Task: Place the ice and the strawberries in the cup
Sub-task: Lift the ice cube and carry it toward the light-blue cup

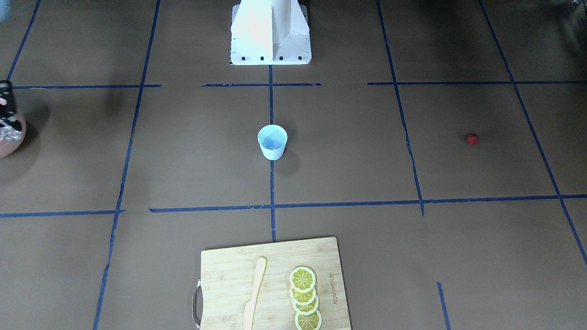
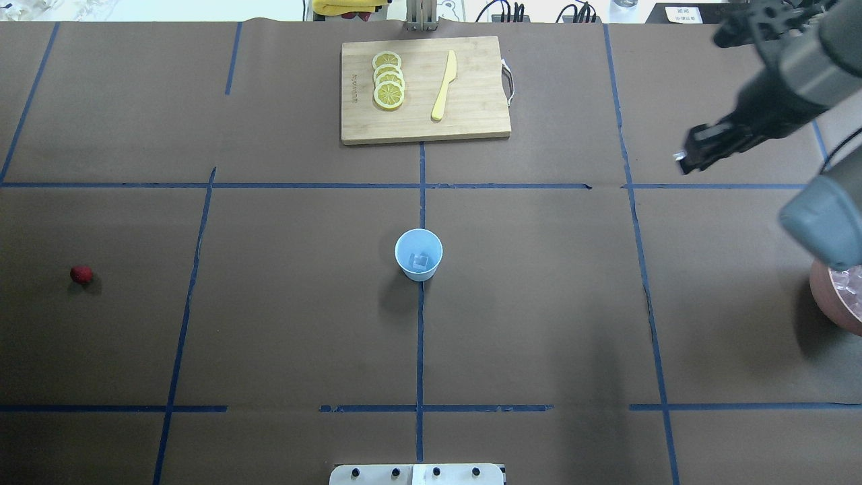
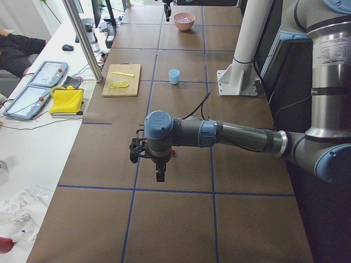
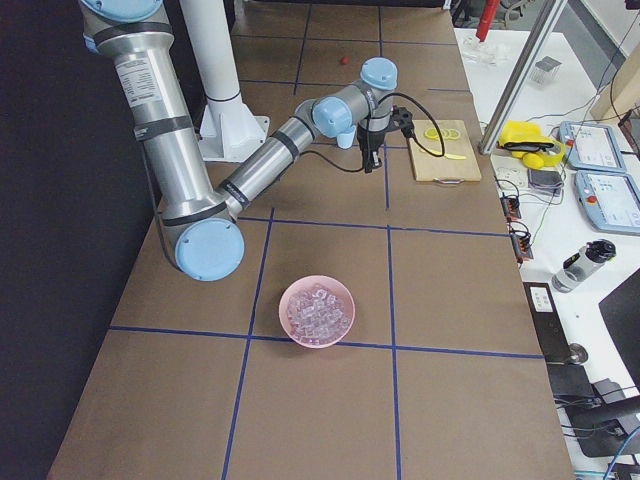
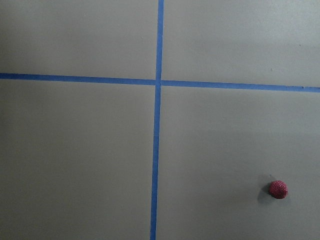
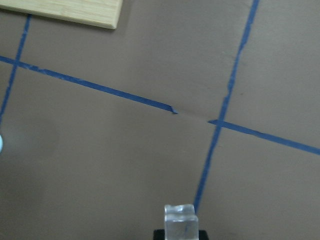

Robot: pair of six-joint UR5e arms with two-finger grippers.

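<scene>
Open table (image 2: 539, 303) rings the cup (image 2: 416, 275); cutting board (image 2: 417, 128) sits well apart.

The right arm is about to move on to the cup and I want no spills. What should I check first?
1. Grip of right gripper on the clear ice cube: ok.
2. The small pale-blue cup upright, mouth open: ok; another ice cube lies inside.
3. Way from right gripper to cup free in the overhead view: ok.
4. The tiny red strawberry in cup: not ok; it lies on the table, far from the cup.
5. Whether left gripper is open: cannot tell.
6. More ice in the pink bowl: ok.
</scene>
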